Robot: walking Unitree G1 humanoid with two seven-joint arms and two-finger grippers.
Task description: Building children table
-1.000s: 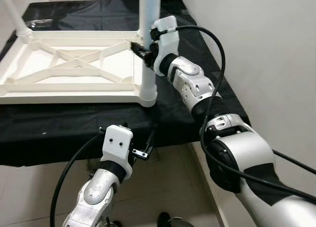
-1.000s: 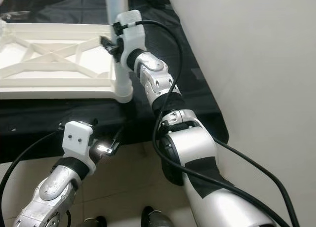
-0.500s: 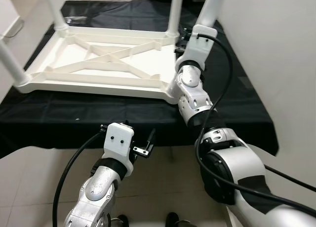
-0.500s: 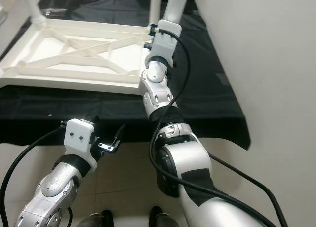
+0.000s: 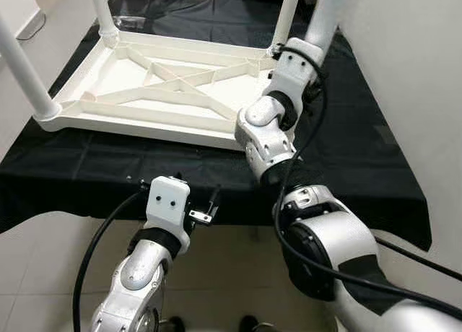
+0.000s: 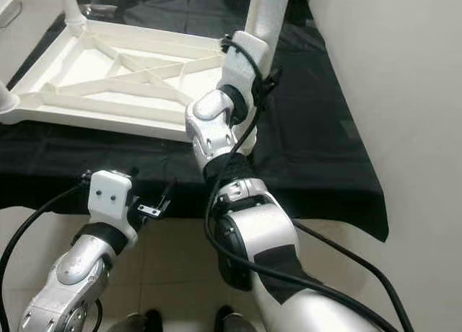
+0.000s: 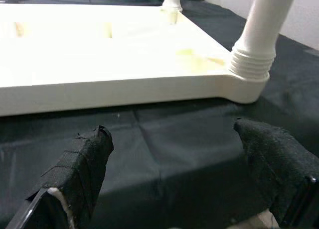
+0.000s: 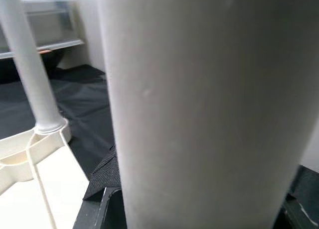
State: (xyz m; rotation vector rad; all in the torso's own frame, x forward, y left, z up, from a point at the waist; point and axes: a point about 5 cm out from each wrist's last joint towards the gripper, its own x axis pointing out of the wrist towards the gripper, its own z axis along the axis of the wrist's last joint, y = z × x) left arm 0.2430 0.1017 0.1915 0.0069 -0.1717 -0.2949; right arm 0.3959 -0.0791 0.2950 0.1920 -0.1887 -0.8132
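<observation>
The white children's table (image 5: 137,119) lies upside down on a black-covered surface, its legs pointing up. My right gripper (image 8: 199,194) is shut around the near right leg (image 5: 326,11), with a black finger (image 8: 102,191) on either side of it; the leg looms large in the right wrist view. The right wrist (image 5: 294,61) covers the leg's lower part. That leg (image 7: 261,25) sits in a ribbed socket at the table's corner. My left gripper (image 7: 171,129) is open and holds nothing, low at the front edge of the cloth (image 5: 204,208), apart from the table.
Three other white legs stand at the far left (image 5: 101,11), near left (image 5: 22,65) and far right (image 5: 286,14) corners. A pale wall (image 5: 411,72) runs close along the right. The black cloth (image 5: 361,151) hangs over the front edge above tiled floor.
The head camera has swung and pulled back, so the picture shifted and more of the table shows. My right gripper stays on the leg. The left arm has barely moved.
</observation>
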